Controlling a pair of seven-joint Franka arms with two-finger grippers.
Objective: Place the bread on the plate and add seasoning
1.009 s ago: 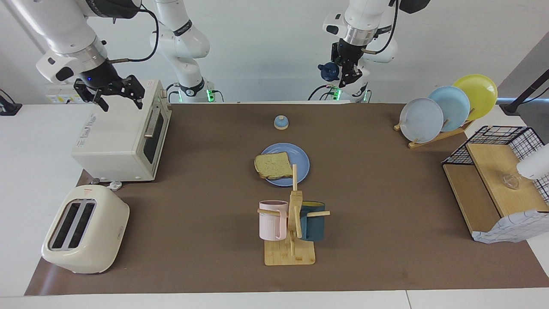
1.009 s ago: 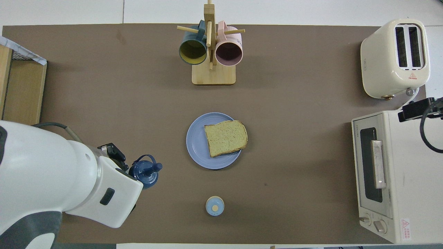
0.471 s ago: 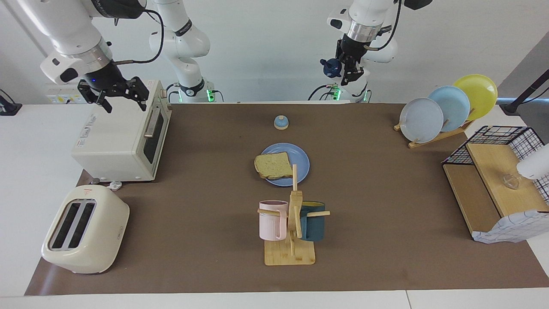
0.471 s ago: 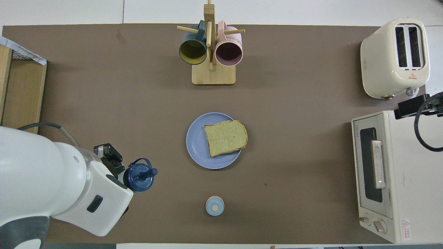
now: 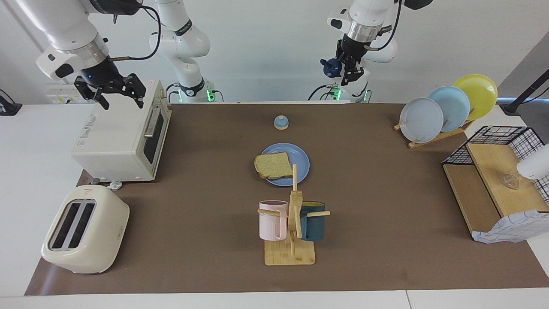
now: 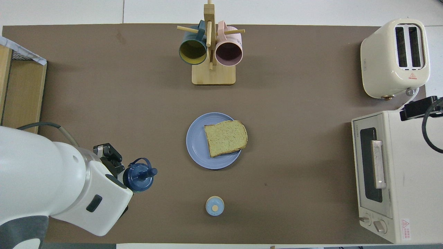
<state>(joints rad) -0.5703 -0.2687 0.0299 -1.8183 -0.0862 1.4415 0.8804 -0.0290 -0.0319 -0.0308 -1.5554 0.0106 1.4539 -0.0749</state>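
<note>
Above table [image 5: 386, 193], left claw [image 5: 349, 71] is holding seasoning [image 5: 329, 68] still

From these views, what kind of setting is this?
Probably a mock kitchen on a lab bench: a toaster, a toaster oven and a mug rack on a brown mat, with bare white walls around.

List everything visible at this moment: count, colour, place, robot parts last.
bread: 1, tan, on plate
plate: 1, blue, table centre
seasoning: 1, navy cap, held aloft
bell: 1, blue-topped, nearer the robots than plate
mug rack: 1, wooden, pink and teal mugs
plate rack: 3 upright plates
toaster: 1, cream
toaster oven: 1, white
left gripper: shut on seasoning
right gripper: open, over toaster oven
</note>
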